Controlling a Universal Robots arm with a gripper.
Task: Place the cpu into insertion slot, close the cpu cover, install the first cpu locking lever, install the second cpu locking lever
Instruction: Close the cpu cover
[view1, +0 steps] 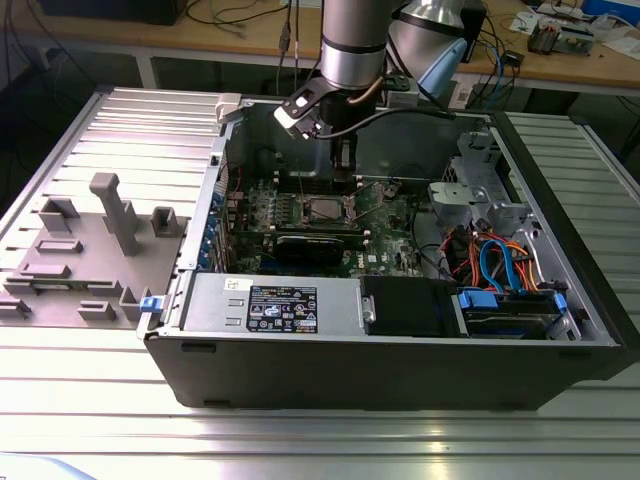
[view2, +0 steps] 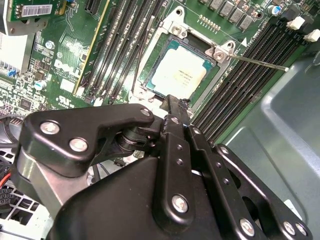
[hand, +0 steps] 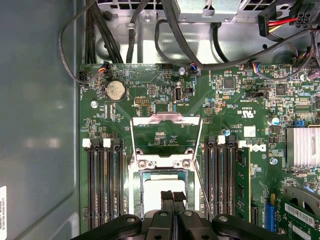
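Silvery-beige and flat, the cpu (view2: 179, 70) lies in the insertion slot (hand: 134, 192) directly beneath the tips of the tool (hand: 172, 196), which hangs low inside the open computer case (view1: 300, 360) on the ribbed table (view1: 100, 420). The tool's two black fingers are together with nothing between them, their ends just above the chip's near edge in both wrist views. Beyond the tips, on the far side of the socket from the tool's body, the cpu cover (hand: 165, 119) is swung open over the green motherboard (hand: 150, 85), board showing through its window. I cannot tell whether it stands upright or leans back. A thin locking lever (view2: 260, 62) juts out free to one side, over the memory slots (hand: 105, 185). By the look of it the chip is placed and the cover is the step in hand. Done well, the joined fingers would act as one blunt pusher, meeting the cover's metal frame rather than its window and keeping off the chip's face. The push should follow the hinge's arc, gently, with the levers clear of the plate. The chip should lie level in its recess before any pressure comes down.
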